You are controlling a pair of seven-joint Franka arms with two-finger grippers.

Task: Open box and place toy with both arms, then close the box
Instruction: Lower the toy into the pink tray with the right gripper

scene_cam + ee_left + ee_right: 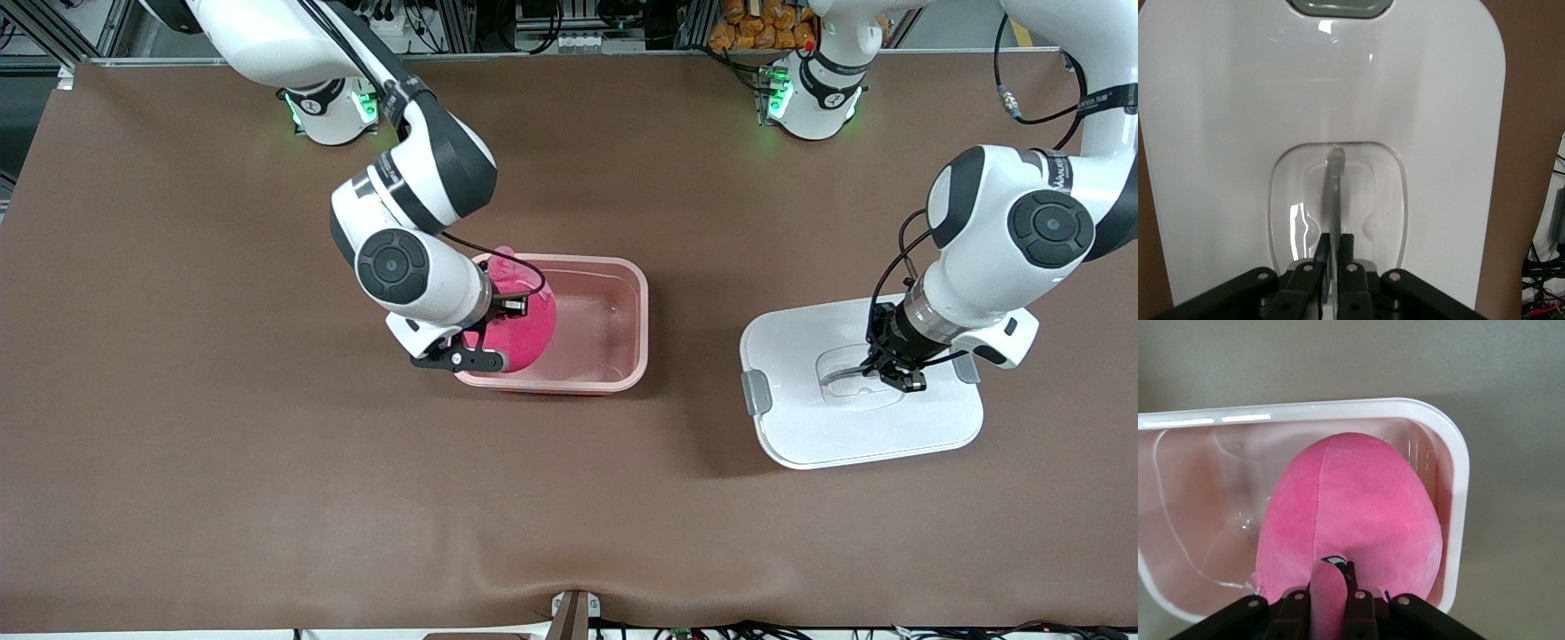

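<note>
The box (622, 298), a translucent pink tub, stands open mid-table. The hot-pink toy (526, 327) is in the tub's end toward the right arm; whether it touches the bottom I cannot tell. My right gripper (484, 342) is shut on the toy's lighter pink protruding part (1328, 600) above the tub's rim (1451, 453). The toy (1351, 507) partly hides that end of the tub. The white lid (800, 427) is apart from the box, toward the left arm's end. My left gripper (876, 369) is shut on the lid's grey handle (1335, 193); its jaws pinch that thin bar in the recess.
A grey clip (757, 392) sits on the lid's edge toward the box, and another clip (1338, 5) shows in the left wrist view. Brown table surface (267, 462) surrounds the box and the lid. Cables hang past the table edge (1548, 267).
</note>
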